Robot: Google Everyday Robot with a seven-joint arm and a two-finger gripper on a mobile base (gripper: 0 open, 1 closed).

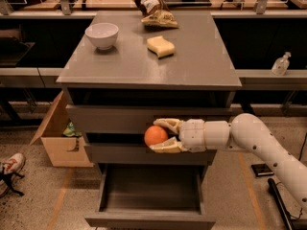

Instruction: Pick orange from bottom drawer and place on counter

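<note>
We are seeing a white bowl point(101, 35) sitting at eleven o'clock, a yellow sponge point(160, 46) at twelve, possibly a crumpled bag point(156, 13) beyond, a cardboard box point(57, 140) at eight.

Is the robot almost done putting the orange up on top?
About halfway. Done: the orange is out of the bottom drawer, which stands open. In hand: the gripper is shut on the orange, holding it in the air above that drawer, below the counter. Left: lift it and set it on the counter, where a white bowl and a sponge sit.
</note>
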